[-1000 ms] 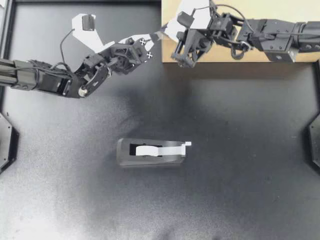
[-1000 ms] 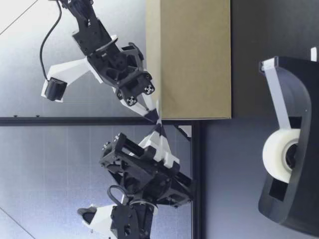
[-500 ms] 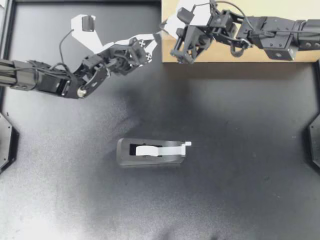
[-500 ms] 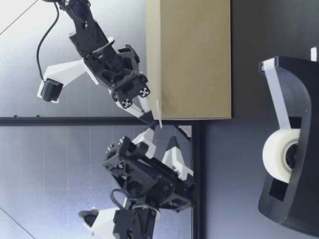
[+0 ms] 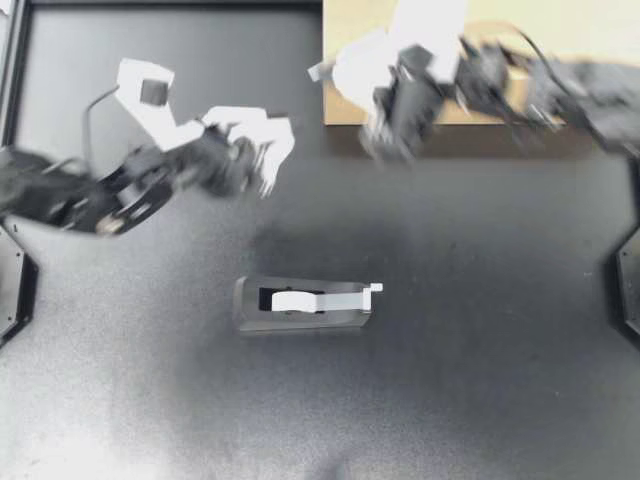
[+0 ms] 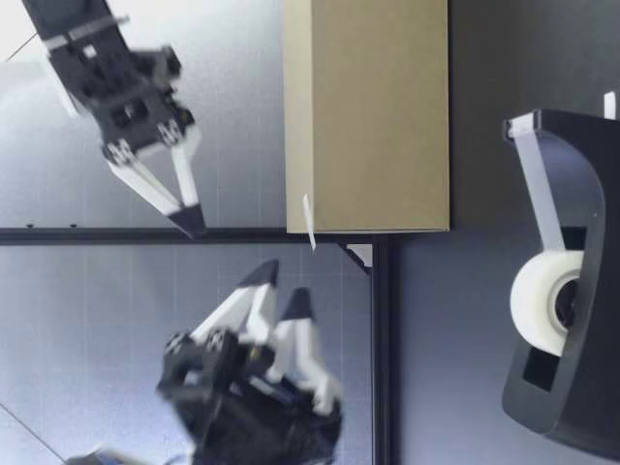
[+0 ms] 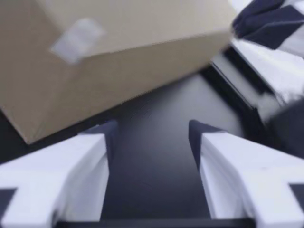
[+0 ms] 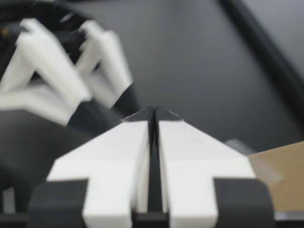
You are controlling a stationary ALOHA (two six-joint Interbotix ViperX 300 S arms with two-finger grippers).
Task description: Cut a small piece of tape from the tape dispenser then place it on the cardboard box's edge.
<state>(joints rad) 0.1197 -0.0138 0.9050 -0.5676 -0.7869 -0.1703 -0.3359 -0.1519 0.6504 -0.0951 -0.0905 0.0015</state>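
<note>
The brown cardboard box (image 5: 345, 108) stands at the table's far edge. A small strip of tape (image 6: 308, 221) clings to its upper corner edge, and it also shows on the box (image 7: 142, 33) as a pale tape patch (image 7: 76, 40) ahead of my left gripper. My left gripper (image 5: 278, 152) is open and empty, a short way off the box corner. My right gripper (image 5: 318, 72) is shut with nothing visible between its fingers (image 8: 137, 137), held above and beside that corner. The black tape dispenser (image 5: 300, 303) sits mid-table with its white roll (image 6: 547, 300).
A black frame rail (image 6: 145, 235) runs behind the table at the box's side. Both arms are blurred by motion. My left gripper's white fingers (image 8: 71, 61) show ahead of my right gripper, close to it.
My left gripper has opened and let go of the tape. Both grippers have drawn away from the box corner, the left back toward its own side. The strip stays on the box edge.
</note>
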